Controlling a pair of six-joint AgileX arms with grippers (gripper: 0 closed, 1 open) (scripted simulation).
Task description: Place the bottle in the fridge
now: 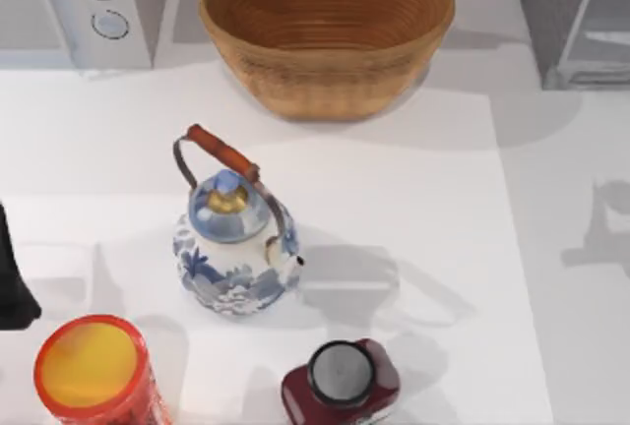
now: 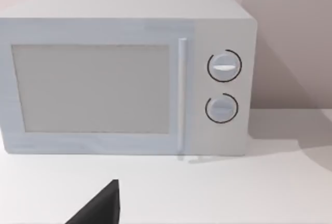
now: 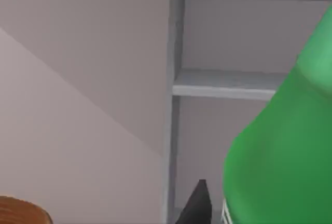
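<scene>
In the right wrist view the bottle [image 3: 280, 146] is sitting close up by a dark fingertip [image 3: 196, 206] of the right gripper, prob. gripped, though I can't tell for sure whether the fingers are closed on it. Behind it the fridge [image 3: 179, 86] is showing its pale frame & an inner shelf; in the top view it's standing at the table's far right corner. The left arm [image 1: 15, 277] is idling at the left edge, w/ the left wrist view facing the microwave [image 2: 124, 76]; its gripper state is unclear. A teapot [image 1: 234, 248] is standing mid-table.

Not much robot to see: left arm [image 1: 14, 282] is a matte black blob, both claw fingertips [image 2: 101, 208] [image 3: 197, 206] plain black wedges.
</scene>
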